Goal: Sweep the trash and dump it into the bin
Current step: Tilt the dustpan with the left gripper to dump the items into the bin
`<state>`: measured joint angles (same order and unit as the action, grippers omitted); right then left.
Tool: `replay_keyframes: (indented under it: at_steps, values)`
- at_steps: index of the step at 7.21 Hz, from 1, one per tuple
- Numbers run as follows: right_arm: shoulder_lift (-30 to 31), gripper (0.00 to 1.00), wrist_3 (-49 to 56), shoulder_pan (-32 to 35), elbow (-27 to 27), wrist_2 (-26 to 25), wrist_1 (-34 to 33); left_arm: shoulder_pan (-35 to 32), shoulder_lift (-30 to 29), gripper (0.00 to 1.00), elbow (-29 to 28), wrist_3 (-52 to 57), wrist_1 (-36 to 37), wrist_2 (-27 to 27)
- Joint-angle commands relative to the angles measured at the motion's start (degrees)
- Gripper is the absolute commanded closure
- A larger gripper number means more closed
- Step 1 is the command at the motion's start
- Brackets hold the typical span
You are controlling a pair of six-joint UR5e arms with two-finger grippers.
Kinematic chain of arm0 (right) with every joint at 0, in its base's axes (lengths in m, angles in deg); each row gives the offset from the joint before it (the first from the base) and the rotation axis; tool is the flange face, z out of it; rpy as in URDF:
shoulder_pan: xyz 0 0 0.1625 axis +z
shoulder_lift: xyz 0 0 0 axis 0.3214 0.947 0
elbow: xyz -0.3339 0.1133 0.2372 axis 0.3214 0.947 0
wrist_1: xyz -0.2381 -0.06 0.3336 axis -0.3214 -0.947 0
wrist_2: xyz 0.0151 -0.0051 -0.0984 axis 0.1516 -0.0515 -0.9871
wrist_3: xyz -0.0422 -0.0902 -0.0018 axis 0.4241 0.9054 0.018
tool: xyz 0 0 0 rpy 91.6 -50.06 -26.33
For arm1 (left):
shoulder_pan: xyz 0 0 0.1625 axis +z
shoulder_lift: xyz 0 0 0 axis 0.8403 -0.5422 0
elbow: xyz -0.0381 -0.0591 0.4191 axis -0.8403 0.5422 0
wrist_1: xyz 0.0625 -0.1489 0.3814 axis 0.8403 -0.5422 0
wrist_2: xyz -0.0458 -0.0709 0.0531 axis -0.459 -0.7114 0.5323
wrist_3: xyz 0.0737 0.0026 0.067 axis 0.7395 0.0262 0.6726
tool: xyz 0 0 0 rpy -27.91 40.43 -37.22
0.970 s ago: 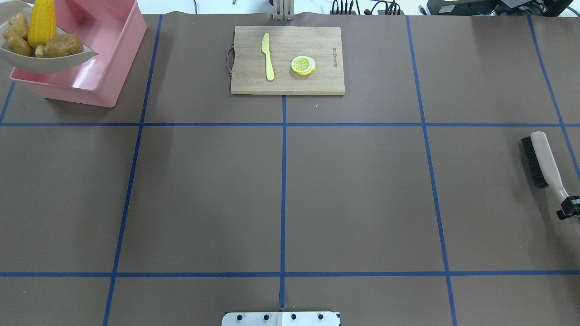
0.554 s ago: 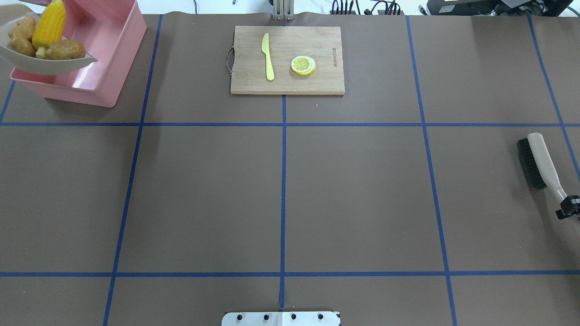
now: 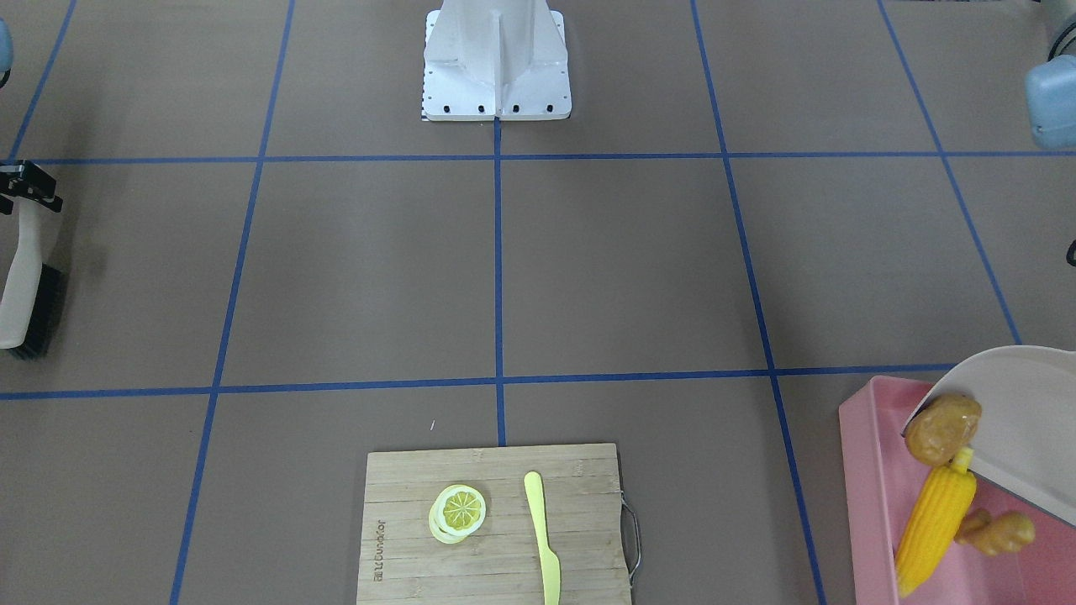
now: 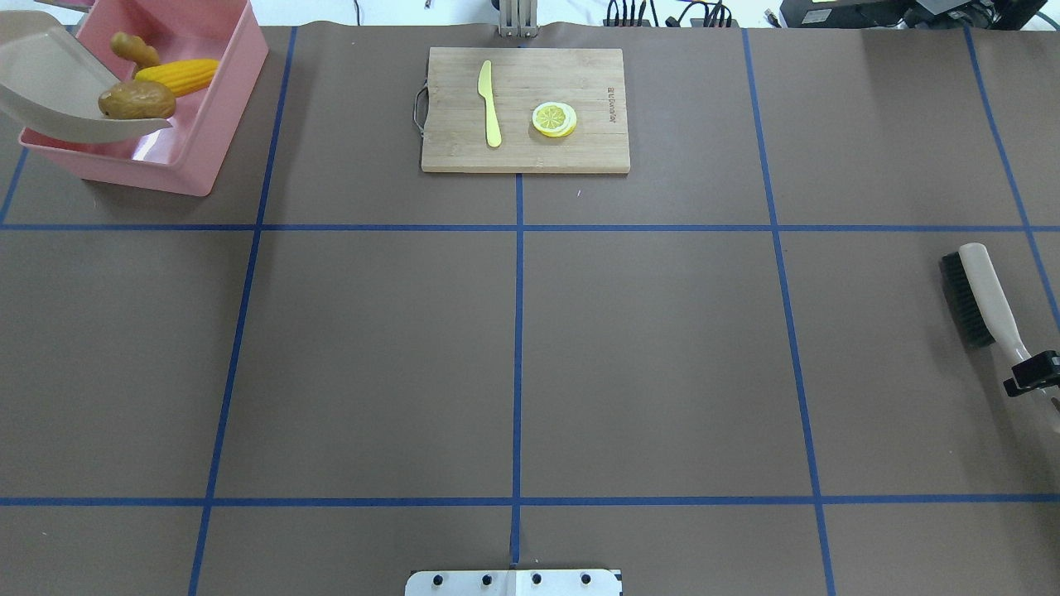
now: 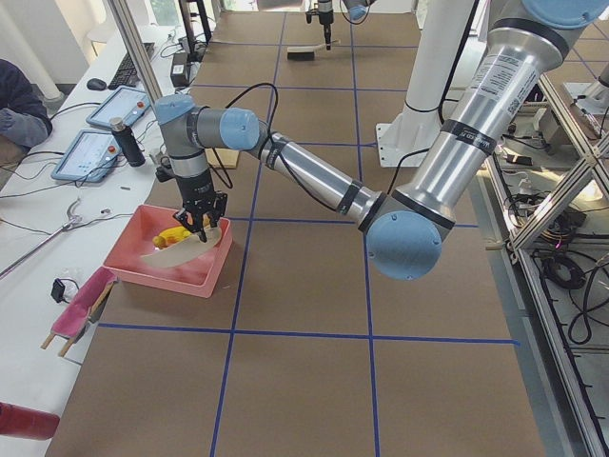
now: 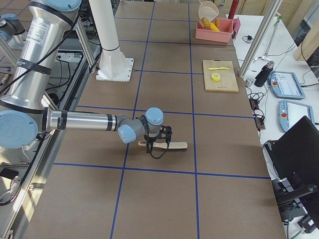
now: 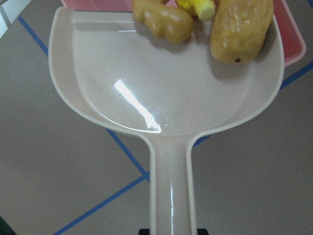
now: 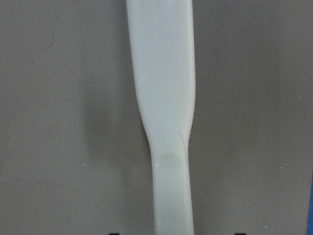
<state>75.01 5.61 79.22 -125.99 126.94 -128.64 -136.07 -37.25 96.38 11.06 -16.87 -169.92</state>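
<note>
My left gripper (image 5: 202, 217) is shut on the handle of the beige dustpan (image 4: 50, 83) and holds it tilted over the pink bin (image 4: 224, 91). The brown potato (image 4: 137, 99) sits at the pan's lip. The yellow corn cob (image 4: 178, 76) and the tan ginger root (image 4: 134, 50) lie in the bin. In the left wrist view the potato (image 7: 242, 29), the ginger (image 7: 164, 19) and the corn (image 7: 198, 6) crowd the pan's mouth. My right gripper (image 4: 1029, 374) is opening around the handle of a brush (image 4: 981, 290) at the table's right edge.
A wooden cutting board (image 4: 580, 149) at the back centre carries a pale yellow knife (image 4: 490, 103) and a lemon slice (image 4: 554, 118). The robot's base plate (image 4: 513, 582) is at the near edge. Blue tape lines cross the brown table.
The dustpan has tipped further toward the bin. The corn and the ginger have slid out of it into the bin; the potato stays at the lip. The brush has shifted slightly.
</note>
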Motion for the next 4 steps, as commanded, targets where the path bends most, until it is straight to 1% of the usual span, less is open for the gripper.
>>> replay_keyframes:
  at_steps: [1,3,4]
  values:
    - [-0.5,0.00,0.1,2.2,-0.1,-0.3,0.5,-0.6,0.0,1.00,0.1,2.6,0.3,0.2]
    - [-3.4,0.00,0.8,8.3,0.0,0.3,-0.3,-2.9,0.7,1.00,0.1,8.1,0.3,0.0]
    - [-3.6,0.00,4.1,11.3,1.3,0.0,-0.4,-5.5,1.5,1.00,1.0,11.5,0.2,-0.5]
